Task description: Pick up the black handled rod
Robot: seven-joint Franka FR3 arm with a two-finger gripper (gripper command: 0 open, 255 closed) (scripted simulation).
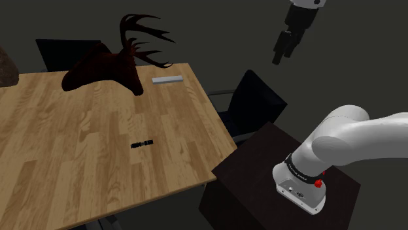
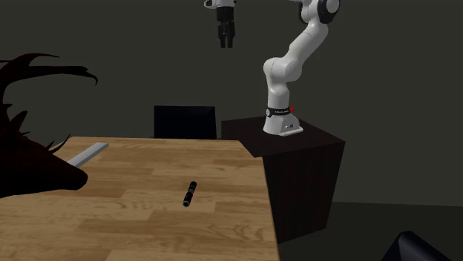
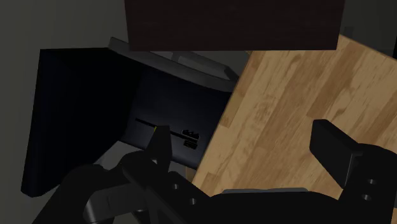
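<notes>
The short black rod [image 1: 142, 143] lies flat on the light wooden bench [image 1: 65, 150], around the middle. In the shoulder view its long side runs left to right. The black two-finger hand [image 1: 278, 57] hangs high up, well apart from the rod, fingers spread and empty.

Wooden table [image 1: 65, 150], dark antlered deer head [image 1: 104, 68], grey bar [image 1: 169, 80], dark chair [image 1: 258, 98]
</notes>
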